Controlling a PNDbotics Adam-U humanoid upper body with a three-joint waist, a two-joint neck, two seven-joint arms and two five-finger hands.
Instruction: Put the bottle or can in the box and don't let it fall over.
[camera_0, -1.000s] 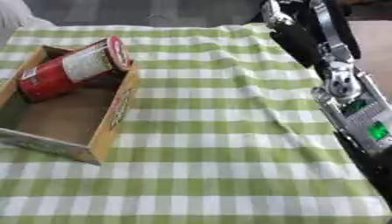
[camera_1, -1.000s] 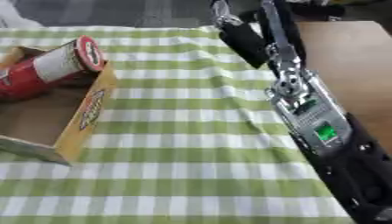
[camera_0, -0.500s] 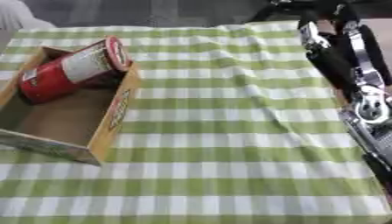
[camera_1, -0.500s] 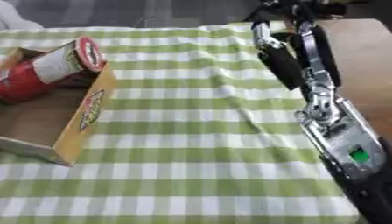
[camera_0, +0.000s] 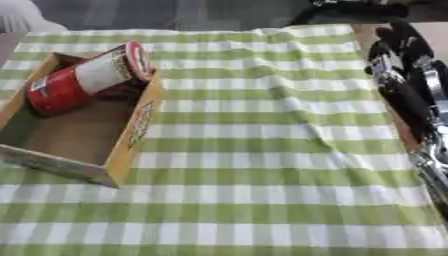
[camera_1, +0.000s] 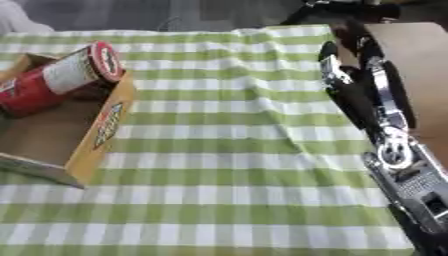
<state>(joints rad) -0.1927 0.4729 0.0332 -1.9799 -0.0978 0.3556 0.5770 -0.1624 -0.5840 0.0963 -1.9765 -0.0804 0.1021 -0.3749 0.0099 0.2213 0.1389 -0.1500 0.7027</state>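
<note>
Red can (camera_0: 86, 78), white label unreadable, tilted in cardboard box (camera_0: 133, 131).

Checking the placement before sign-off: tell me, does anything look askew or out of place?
Yes. The red can lies tilted on its side in the cardboard box, its top propped on the box's right wall instead of standing upright. The checked tablecloth is wrinkled near the middle.

Can (camera_0: 87, 79) lies tilted across box (camera_0: 131, 135) far end, top resting on right wall; near half of box floor open. Checked cloth (camera_0: 262, 150) between box and right arm (camera_1: 385, 135) unobstructed.
</note>
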